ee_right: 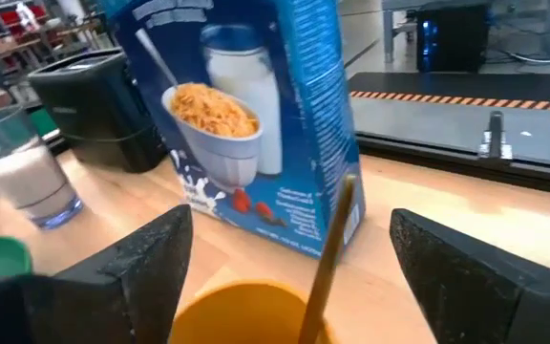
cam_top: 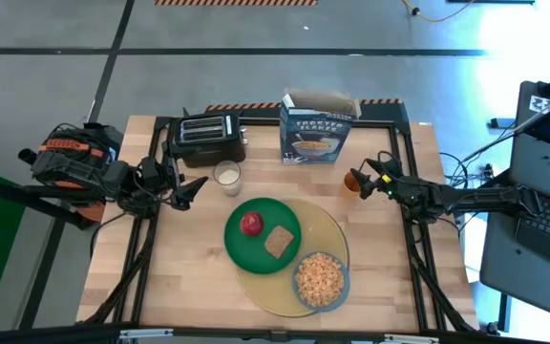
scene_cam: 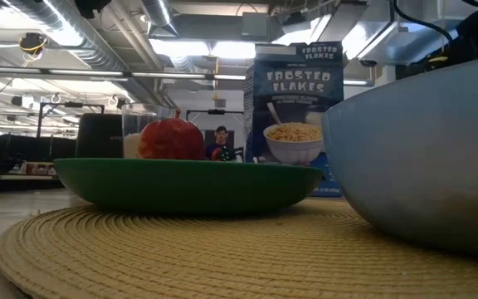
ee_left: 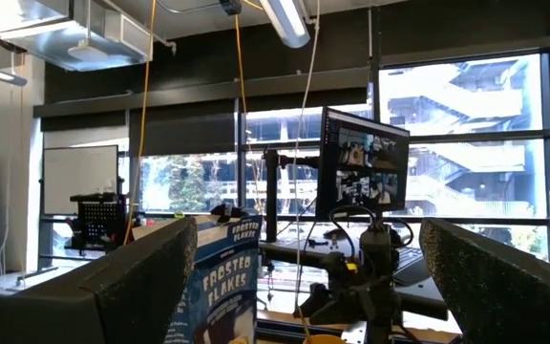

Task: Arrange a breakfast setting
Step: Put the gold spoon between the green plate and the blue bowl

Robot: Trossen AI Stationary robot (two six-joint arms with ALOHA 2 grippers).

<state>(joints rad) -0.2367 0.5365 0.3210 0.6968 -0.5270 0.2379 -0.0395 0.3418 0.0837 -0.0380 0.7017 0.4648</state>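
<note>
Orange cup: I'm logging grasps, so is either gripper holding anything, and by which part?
Nothing held. The right gripper is open, its fingers either side of the orange cup; the left gripper is open beside the milk glass.

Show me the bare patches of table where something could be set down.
Free: the wood left of the green plate, below the left gripper, and the strip right of the yellow mat, below the right gripper. Crowded: the back edge, with toaster, milk glass, cereal box and orange cup.

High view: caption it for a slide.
Right gripper open around orange cup; apple and toast on green plate.
</note>
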